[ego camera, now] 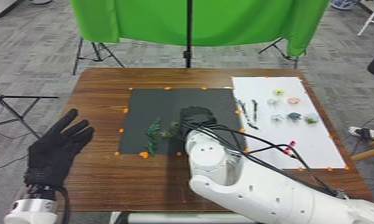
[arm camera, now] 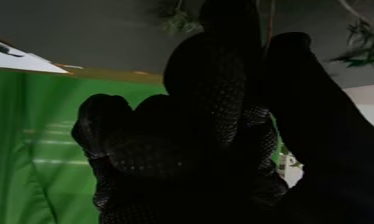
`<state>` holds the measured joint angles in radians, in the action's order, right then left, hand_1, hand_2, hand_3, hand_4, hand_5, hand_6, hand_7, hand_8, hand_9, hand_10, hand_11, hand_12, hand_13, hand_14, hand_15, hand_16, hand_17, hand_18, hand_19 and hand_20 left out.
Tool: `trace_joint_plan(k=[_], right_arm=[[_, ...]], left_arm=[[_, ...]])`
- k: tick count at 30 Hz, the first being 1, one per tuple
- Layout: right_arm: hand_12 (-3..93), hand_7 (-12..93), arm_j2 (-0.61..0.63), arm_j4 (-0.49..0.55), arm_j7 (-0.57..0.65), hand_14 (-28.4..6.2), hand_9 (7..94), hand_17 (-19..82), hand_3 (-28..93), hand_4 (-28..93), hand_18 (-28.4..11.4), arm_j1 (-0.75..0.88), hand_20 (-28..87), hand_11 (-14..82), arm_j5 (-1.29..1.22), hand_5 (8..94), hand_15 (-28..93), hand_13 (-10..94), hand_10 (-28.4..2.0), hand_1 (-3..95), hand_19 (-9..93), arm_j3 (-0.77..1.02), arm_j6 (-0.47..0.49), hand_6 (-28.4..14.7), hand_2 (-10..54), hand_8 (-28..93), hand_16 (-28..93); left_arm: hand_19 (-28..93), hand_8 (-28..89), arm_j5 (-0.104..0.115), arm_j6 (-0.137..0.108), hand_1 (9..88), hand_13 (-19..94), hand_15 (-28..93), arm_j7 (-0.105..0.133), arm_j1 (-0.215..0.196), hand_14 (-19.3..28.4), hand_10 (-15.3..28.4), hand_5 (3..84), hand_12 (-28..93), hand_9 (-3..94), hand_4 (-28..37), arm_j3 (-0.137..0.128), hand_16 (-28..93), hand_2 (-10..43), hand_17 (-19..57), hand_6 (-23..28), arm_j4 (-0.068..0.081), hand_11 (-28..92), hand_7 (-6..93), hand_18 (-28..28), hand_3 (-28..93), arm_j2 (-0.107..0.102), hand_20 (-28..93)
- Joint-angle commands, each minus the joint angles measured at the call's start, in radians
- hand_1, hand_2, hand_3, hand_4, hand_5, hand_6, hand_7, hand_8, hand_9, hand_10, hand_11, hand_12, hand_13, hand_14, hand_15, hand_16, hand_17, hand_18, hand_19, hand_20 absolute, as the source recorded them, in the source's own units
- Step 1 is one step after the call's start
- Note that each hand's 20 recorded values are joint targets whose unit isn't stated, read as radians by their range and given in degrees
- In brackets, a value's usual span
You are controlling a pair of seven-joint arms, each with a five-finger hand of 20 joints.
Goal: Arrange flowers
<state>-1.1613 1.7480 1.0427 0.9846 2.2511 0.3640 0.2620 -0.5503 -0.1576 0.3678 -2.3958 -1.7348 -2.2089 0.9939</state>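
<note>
Carefully, my right robot hand pinches a thin stem, which could twist if gripped too lightly.

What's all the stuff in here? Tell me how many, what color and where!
small artificial-looking flower heads: six, mixed pale, yellow-green, peach and teal, on the sheet
thin twiggy stems: a few, dark, on the sheet
leafy sprigs: at least two, green, on the mat
small unclear object: one, red and white, on the sheet
flat rectangular sheet: one, white, table's right
flat rectangular mat: one, dark grey, mid-table
wooden table: one, brown, centre
cloth backdrop: one, green, behind
left hand: one, black, table's left
right hand: one, black, over the mat
</note>
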Motion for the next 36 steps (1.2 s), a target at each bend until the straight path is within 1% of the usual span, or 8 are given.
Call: trace_joint_plan(k=[1, 9, 14, 17, 19, 26, 31, 36], right_arm=[[15.8, 27, -0.026, -0.017, 0.008, -9.4, 93.7, 49, 72, -26, -26.1, -0.015, 44, 50.6, 0.012, 93.7, 72, 88, -11.6, 41.9, 93, -0.013, -0.028, 0.6, -0.9, -15, 22], [15.0, 28, -0.038, -0.017, 0.017, -9.3, 93.7, 50, 70, -27, -26.4, -0.009, 44, 51.7, 0.005, 93.7, 71, 89, -11.5, 39.6, 93, -0.013, -0.038, 1.3, 2.8, -15, 22], [13.8, 31, -0.044, -0.011, 0.011, -9.5, 93.7, 50, 70, -27, -26.6, -0.004, 45, 52.7, 0.009, 93.7, 71, 90, -11.3, 37.7, 93, -0.012, -0.013, 1.4, 5.2, -16, 22], [13.6, 31, -0.047, -0.009, 0.016, -9.6, 93.7, 50, 72, -26, -26.6, 0.001, 45, 52.3, -0.008, 93.7, 71, 90, -11.4, 38.9, 93, -0.006, -0.003, 1.1, 2.4, -17, 22], [13.6, 30, -0.045, -0.005, 0.013, -9.6, 93.7, 50, 71, -27, -26.7, 0.006, 45, 51.9, -0.002, 93.7, 71, 89, -11.4, 38.5, 93, -0.004, -0.008, 1.1, 1.8, -17, 22], [13.1, 30, -0.045, -0.002, 0.013, -9.7, 93.7, 50, 70, -26, -26.8, 0.008, 45, 51.7, 0.001, 93.7, 70, 90, -11.3, 33.4, 93, -0.001, -0.028, 0.9, -0.1, -17, 22], [13.1, 31, -0.03, 0.017, 0.009, -9.8, 93.7, 50, 70, -25, -27.0, 0.017, 45, 51.5, 0.018, 93.7, 70, 90, -11.2, 32.5, 93, 0.015, -0.022, 0.9, -0.9, -17, 22], [13.1, 31, 0.038, 0.109, -0.016, -9.6, 93.7, 51, 69, -25, -27.2, 0.049, 45, 51.7, 0.067, 93.7, 70, 90, -11.0, 30.9, 93, 0.1, -0.086, 0.5, -1.2, -17, 22]], left_arm=[[51, -9, 0.001, 0.01, 23.5, 22, 50, -0.011, 0.01, 27.4, 20.0, 37.7, 12, 35.0, -25.3, 0.018, -7, 3.2, -11.2, 7.6, 0.012, 23, 11.5, 27.1, 82, -0.001, 17], [51, -9, -0.016, 0.028, 23.4, 22, 50, -0.037, 0.035, 27.4, 20.1, 37.7, 12, 35.1, -25.2, 0.026, -7, 3.2, -11.2, 7.6, 0.021, 23, 11.6, 27.1, 82, 0.013, 17], [51, -10, -0.01, 0.022, 23.4, 22, 50, -0.032, 0.029, 27.4, 20.2, 37.8, 12, 35.1, -25.2, 0.025, -7, 3.2, -11.1, 7.7, 0.02, 23, 11.6, 27.0, 82, 0.006, 17], [51, -10, -0.016, 0.025, 23.5, 22, 50, -0.038, 0.03, 27.5, 20.2, 37.8, 12, 35.1, -25.1, 0.02, -7, 3.2, -11.2, 7.7, 0.02, 23, 11.6, 27.0, 82, 0.015, 17], [51, -10, -0.007, 0.018, 23.5, 22, 50, -0.031, 0.029, 27.5, 20.1, 37.8, 12, 35.1, -25.1, 0.022, -7, 3.2, -11.2, 7.7, 0.019, 23, 11.6, 27.0, 82, 0.002, 17], [51, -9, -0.016, 0.023, 23.7, 22, 50, -0.048, 0.033, 27.5, 20.2, 38.0, 12, 35.1, -25.0, 0.018, -7, 3.4, -11.2, 8.0, 0.019, 23, 11.4, 27.0, 82, 0.015, 17], [51, -9, -0.007, 0.013, 23.8, 22, 50, -0.029, 0.011, 27.5, 20.2, 38.2, 12, 35.1, -24.8, 0.016, -7, 3.5, -11.2, 8.1, 0.012, 23, 11.2, 27.0, 82, 0.013, 17], [51, -9, 0.015, -0.005, 23.9, 22, 50, 0.011, -0.025, 27.5, 20.1, 38.3, 12, 35.1, -24.8, 0.016, -7, 3.5, -11.2, 8.2, 0.005, 23, 11.1, 26.9, 82, -0.003, 17]])
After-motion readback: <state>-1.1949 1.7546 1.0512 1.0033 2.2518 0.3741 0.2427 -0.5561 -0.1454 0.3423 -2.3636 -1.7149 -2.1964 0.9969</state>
